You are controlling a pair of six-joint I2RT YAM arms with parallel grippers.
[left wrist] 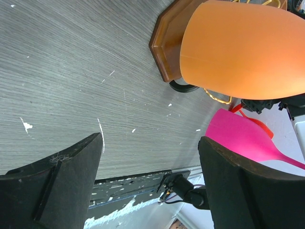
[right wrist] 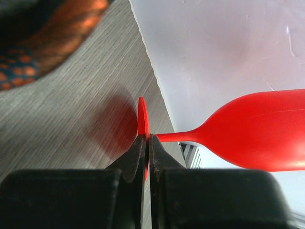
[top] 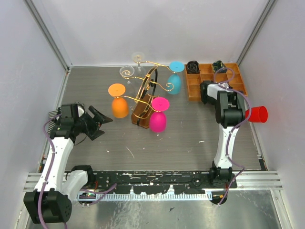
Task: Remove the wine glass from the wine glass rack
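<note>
The wine glass rack (top: 147, 93), a gold curly-wire stand on a brown wooden base (left wrist: 169, 40), stands mid-table. Upside down on it hang an orange wine glass (top: 119, 107), a pink one (top: 157, 120), a blue one (top: 175, 83) and two clear ones (top: 127, 71). My left gripper (left wrist: 150, 138) is open and empty, just left of the orange glass (left wrist: 243, 47) and apart from it. My right gripper (right wrist: 148, 138) is shut on the flat foot (right wrist: 143, 117) of a red wine glass (top: 257, 114), held sideways off the rack near the right wall.
An orange compartmented wooden tray (top: 238, 76) sits at the back right, with dark items (top: 192, 66) in its far cells. White walls enclose the table on three sides. The pink glass (left wrist: 243, 138) hangs well to the right of the left gripper.
</note>
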